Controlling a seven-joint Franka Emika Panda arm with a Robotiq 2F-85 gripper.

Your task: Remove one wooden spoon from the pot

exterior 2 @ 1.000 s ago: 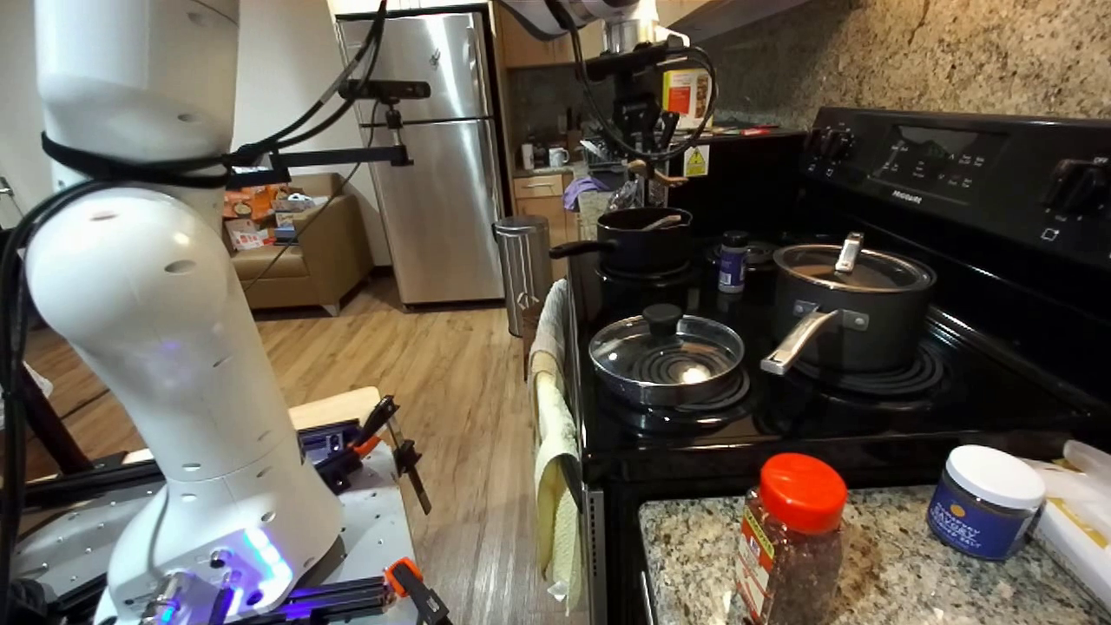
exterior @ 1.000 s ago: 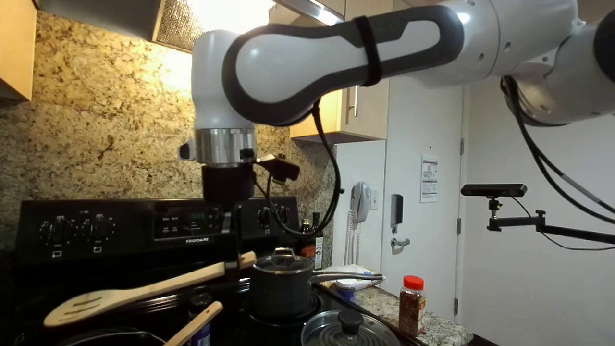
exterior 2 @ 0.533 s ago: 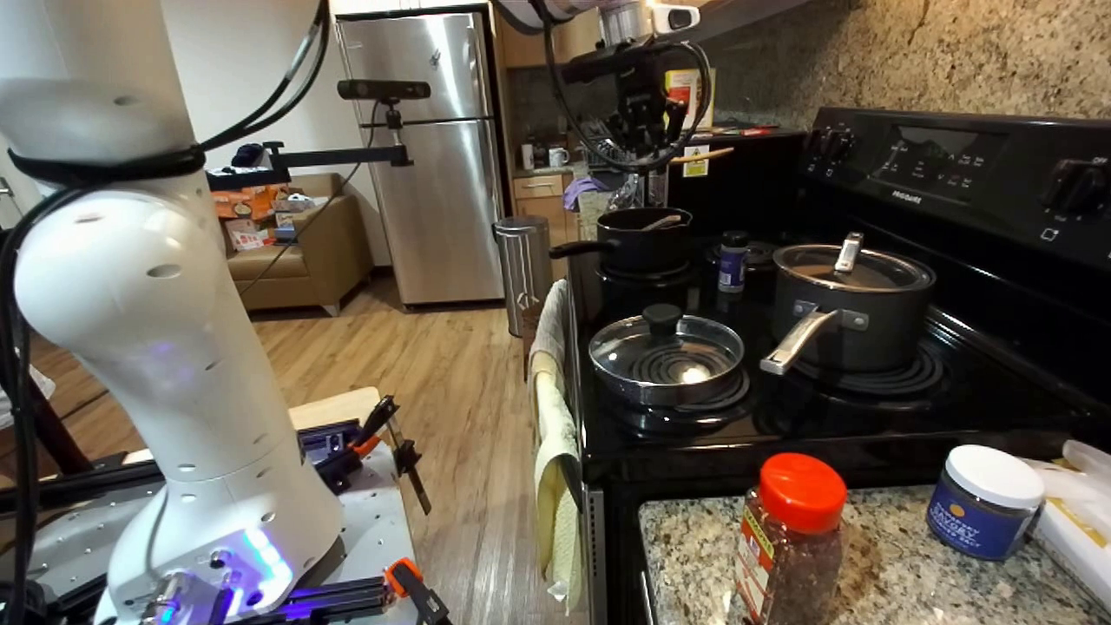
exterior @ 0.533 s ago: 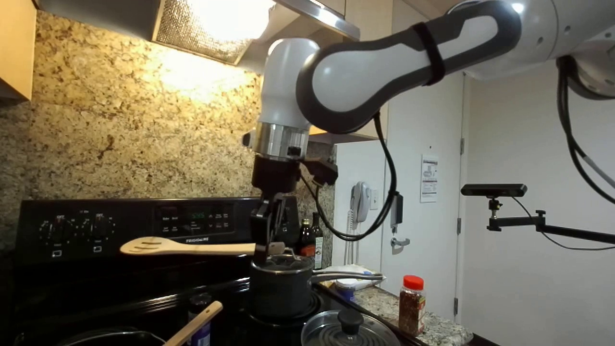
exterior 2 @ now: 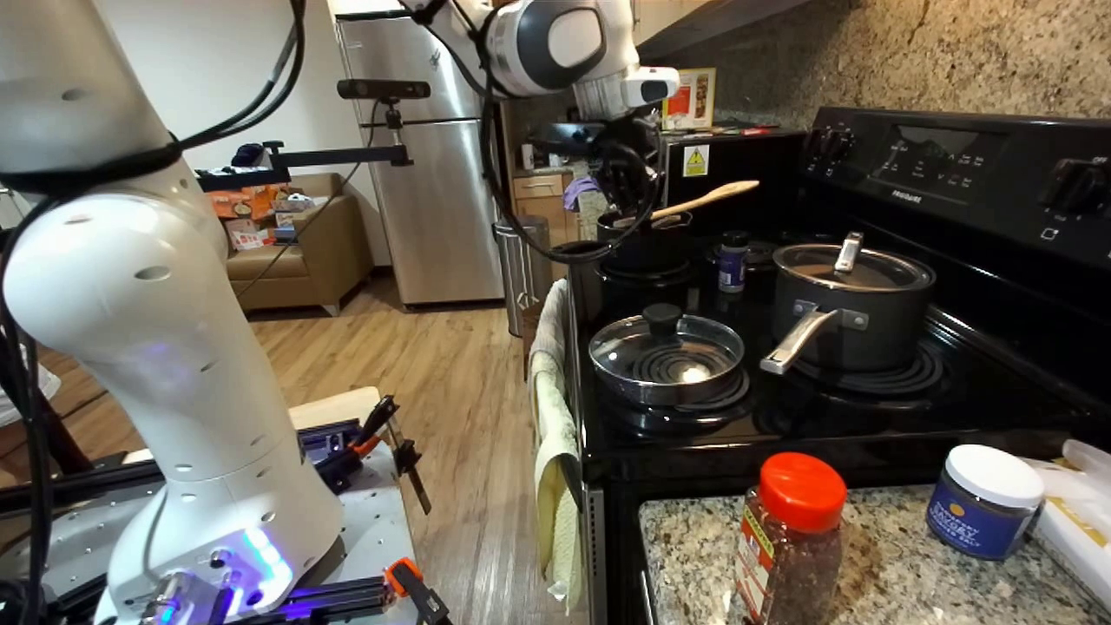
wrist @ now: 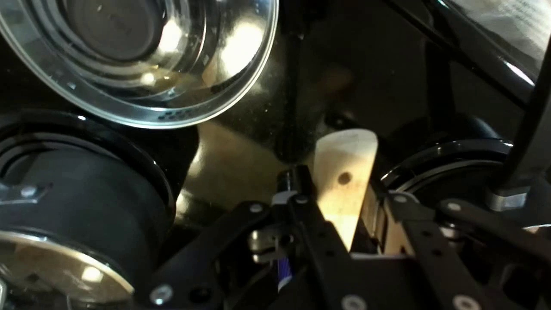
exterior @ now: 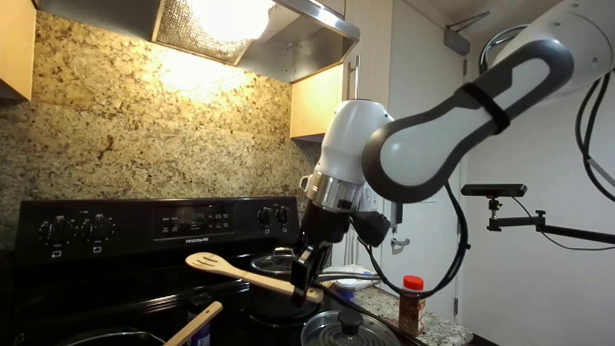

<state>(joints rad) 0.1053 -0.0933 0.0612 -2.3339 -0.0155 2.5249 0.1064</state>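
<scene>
The wooden spoon, a pale slotted spoon point(exterior: 240, 275), is held in the air above the stove, slotted head higher than the handle end. My gripper point(exterior: 303, 286) is shut on its handle near the end. In an exterior view the spoon point(exterior 2: 707, 200) points from the gripper point(exterior 2: 627, 187) toward the back of the stove. In the wrist view the handle end point(wrist: 344, 165), with a hole, stands between the fingers point(wrist: 335, 185). The dark pot point(exterior: 108, 339) shows only its rim; it also shows in an exterior view point(exterior 2: 664, 250), partly behind cables. Another wooden handle point(exterior: 194, 324) sticks out of it.
A lidded steel pot point(exterior 2: 855, 330) stands on the burner beside the back panel. A glass-lidded pan point(exterior 2: 668, 369) is on a front burner. A blue-labelled bottle point(exterior 2: 732, 267) stands between burners. A red-capped shaker point(exterior 2: 794, 555) is on the counter. The range hood point(exterior: 307, 48) hangs above.
In an exterior view my gripper has moved right and down with the spoon. The spoon has turned from head low to head high. The pot and the other wooden handle have not moved.
</scene>
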